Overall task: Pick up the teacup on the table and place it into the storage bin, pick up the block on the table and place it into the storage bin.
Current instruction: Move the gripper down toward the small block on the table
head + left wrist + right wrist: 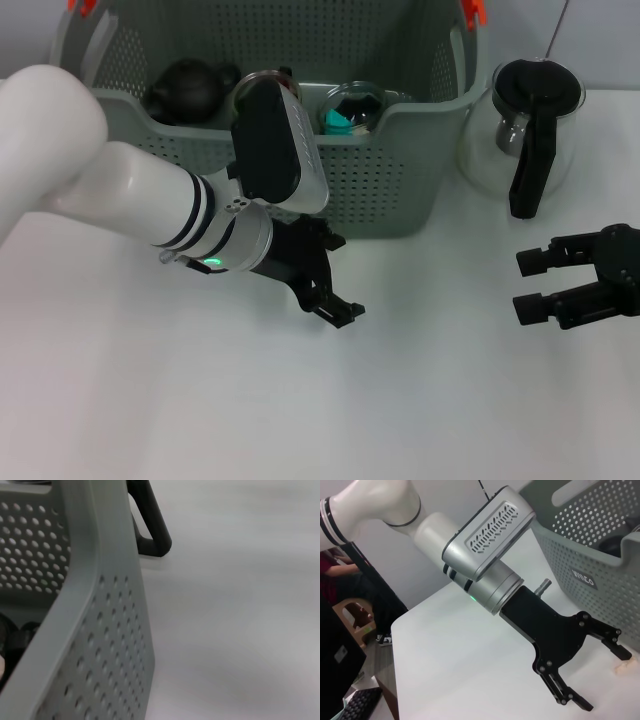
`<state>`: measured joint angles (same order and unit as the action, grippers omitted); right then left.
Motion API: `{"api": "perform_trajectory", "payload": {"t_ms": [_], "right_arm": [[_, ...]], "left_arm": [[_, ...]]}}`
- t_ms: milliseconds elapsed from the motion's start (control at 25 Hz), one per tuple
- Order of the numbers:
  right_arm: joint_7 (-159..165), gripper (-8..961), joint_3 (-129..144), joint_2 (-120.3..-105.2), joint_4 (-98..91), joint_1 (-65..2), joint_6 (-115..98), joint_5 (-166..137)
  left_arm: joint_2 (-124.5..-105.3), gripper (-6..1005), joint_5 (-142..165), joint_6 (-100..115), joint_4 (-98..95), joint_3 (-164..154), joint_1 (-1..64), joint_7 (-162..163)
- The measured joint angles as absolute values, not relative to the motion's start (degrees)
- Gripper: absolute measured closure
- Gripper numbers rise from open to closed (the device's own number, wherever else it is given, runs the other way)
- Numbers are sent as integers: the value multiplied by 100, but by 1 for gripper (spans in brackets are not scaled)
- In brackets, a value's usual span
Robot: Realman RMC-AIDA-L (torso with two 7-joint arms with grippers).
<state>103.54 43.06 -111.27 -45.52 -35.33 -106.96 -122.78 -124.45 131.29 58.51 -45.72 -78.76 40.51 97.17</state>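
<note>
Spread wide and gripping nothing, the left gripper [330, 280] hangs low over the white table [150, 400], just in front of the near wall of the large grey-green perforated plastic storage bin [400, 180]. Its black fingers [607, 637] stand well apart in the right wrist view, with bare tabletop between them. Directly behind this claw the bin's wall blocks the way. Beyond the wall, inside the bin, lie a dark round teapot-like vessel [187, 88], a round-rimmed cup-like thing [262, 82] partly hidden by the arm, and a clear glass piece with something teal inside [352, 108]. Orange handle clips [472, 10] sit on the bin's upper rim, and a small black label [582, 578] is on its outer wall. Well off to the claw's right, beside the bin's right corner, stands a clear glass pot with a black handle [528, 140]. The right gripper [548, 285] hovers near the table's right edge, in front of that pot, its jaws parted and empty. Open white table stretches in front of the left claw and between the two claws.
</note>
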Motion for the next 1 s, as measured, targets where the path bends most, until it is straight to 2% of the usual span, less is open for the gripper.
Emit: {"api": "perform_trajectory", "payload": {"t_ms": [1000], "right_arm": [[10302,25,4307,-11127,-4547,-3500,-10697,-12279]], "left_arm": [[-12445,36,13138,5828,-4572,-7999,3998,9721]]}}
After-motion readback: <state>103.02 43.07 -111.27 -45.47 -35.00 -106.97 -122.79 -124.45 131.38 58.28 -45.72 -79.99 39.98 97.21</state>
